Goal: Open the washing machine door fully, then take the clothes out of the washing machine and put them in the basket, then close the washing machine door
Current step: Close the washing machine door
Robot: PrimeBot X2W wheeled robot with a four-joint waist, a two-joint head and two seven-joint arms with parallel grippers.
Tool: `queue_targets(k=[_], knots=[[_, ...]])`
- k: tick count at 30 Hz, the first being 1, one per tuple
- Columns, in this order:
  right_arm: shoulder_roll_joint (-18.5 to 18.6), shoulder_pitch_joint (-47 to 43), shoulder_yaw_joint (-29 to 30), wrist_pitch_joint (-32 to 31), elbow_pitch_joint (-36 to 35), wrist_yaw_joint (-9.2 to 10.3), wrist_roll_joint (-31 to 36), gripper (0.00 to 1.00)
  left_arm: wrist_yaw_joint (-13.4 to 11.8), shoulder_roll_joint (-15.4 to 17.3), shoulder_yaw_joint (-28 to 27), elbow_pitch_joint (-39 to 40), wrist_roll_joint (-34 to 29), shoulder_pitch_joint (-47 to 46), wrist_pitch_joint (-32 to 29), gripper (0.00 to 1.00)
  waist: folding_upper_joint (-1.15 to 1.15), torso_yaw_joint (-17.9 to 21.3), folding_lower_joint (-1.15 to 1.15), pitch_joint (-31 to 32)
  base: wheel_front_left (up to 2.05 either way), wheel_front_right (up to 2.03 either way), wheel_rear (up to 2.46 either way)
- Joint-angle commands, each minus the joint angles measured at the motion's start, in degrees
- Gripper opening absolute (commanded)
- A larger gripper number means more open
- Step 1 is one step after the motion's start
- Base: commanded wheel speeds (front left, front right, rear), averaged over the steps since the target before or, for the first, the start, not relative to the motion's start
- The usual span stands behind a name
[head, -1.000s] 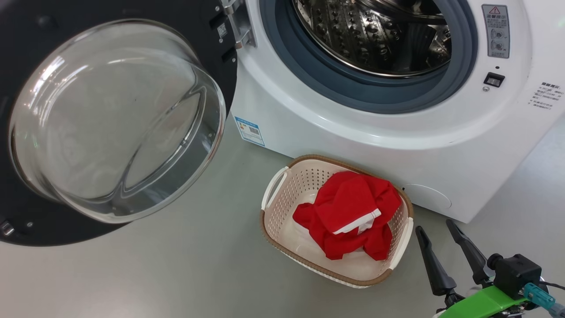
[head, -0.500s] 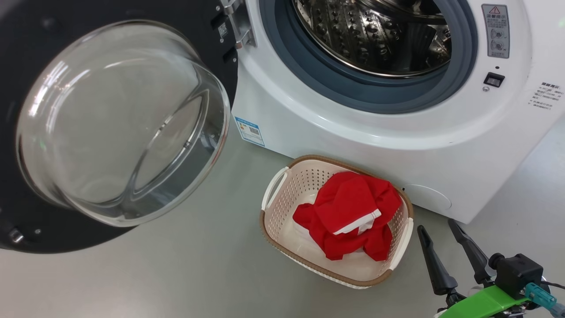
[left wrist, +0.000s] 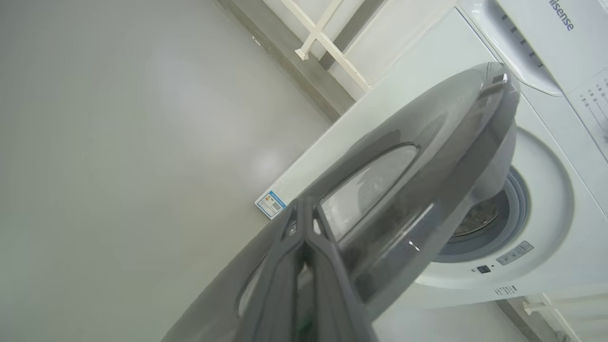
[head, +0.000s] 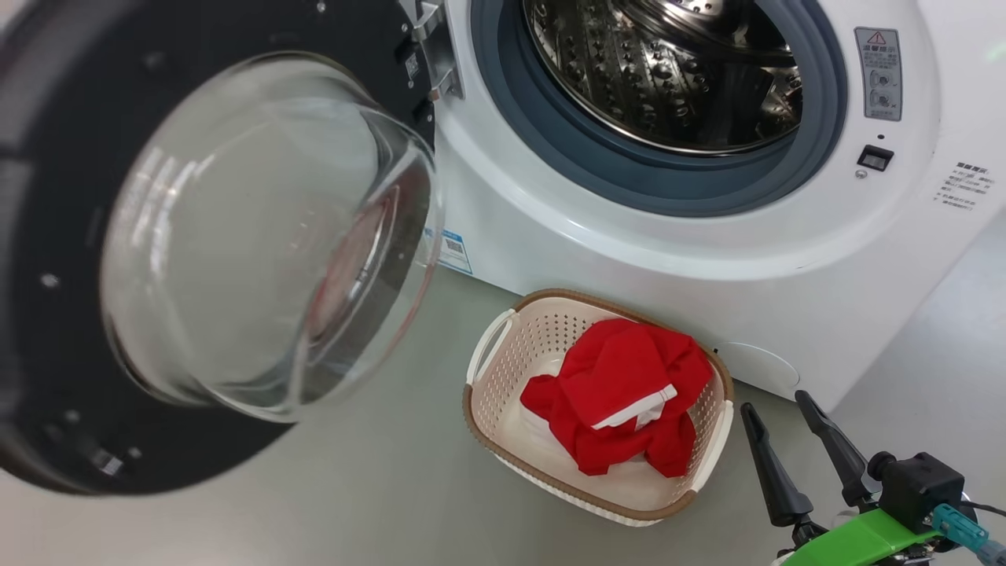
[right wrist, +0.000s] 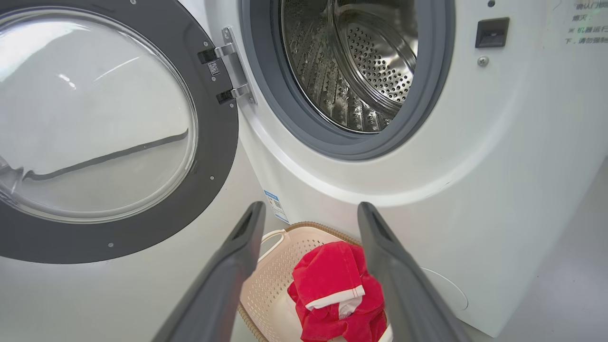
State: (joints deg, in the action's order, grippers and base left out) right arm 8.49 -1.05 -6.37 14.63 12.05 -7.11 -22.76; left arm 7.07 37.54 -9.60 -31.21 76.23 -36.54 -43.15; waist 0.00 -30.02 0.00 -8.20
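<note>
The washing machine door (head: 47, 236) hangs part-way open at the left, its glass bowl (head: 259, 236) bulging toward the white washing machine (head: 629, 259). The steel drum (head: 668, 71) looks bare. Red clothes (head: 621, 393) lie in the cream basket (head: 585, 295) on the floor before the machine. My right gripper (head: 772, 401) is open with nothing in it, right of the basket. In the right wrist view the clothes (right wrist: 332, 275) show beyond its fingers. My left gripper (left wrist: 301, 209) is shut, tips against the door's dark outer face (left wrist: 427, 156).
Grey floor (head: 354, 487) stretches left of and in front of the basket. A blue sticker (head: 452, 250) marks the machine's lower left corner. The door latch slot (head: 875, 157) sits right of the opening. A white rail (left wrist: 327, 42) runs along the wall behind the machine.
The door has swung toward the machine's opening, its glass bowl now nearer the front panel. The head camera has shifted slightly. The right gripper has stayed put.
</note>
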Motion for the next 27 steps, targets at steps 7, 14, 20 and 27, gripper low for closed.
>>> queue_targets(k=[7,14,20,27], knots=[[0.9,0.2,-1.0,0.4,-1.4,-0.37,0.1,1.0,0.4,1.8,1.8,10.1,3.3,4.2,-3.9,0.0,0.0,0.2,0.0,0.6,0.0,0.0,0.0],[0.8,0.0,-0.2,0.4,-1.7,-0.37,0.3,1.0,0.4,2.1,4.0,17.4,5.2,6.5,-4.9,0.0,0.0,0.4,0.0,0.9,0.0,0.0,0.0],[0.5,-0.7,0.7,0.4,-2.2,-0.37,0.6,1.0,0.4,1.7,6.8,22.7,6.2,7.6,-5.2,0.0,0.0,0.7,0.0,1.3,0.0,0.0,0.0],[0.1,-1.7,1.6,0.4,-2.7,-0.37,0.9,1.0,0.4,0.7,10.6,27.9,7.6,7.5,-5.1,0.0,0.0,1.3,0.0,1.7,0.0,0.0,0.0]])
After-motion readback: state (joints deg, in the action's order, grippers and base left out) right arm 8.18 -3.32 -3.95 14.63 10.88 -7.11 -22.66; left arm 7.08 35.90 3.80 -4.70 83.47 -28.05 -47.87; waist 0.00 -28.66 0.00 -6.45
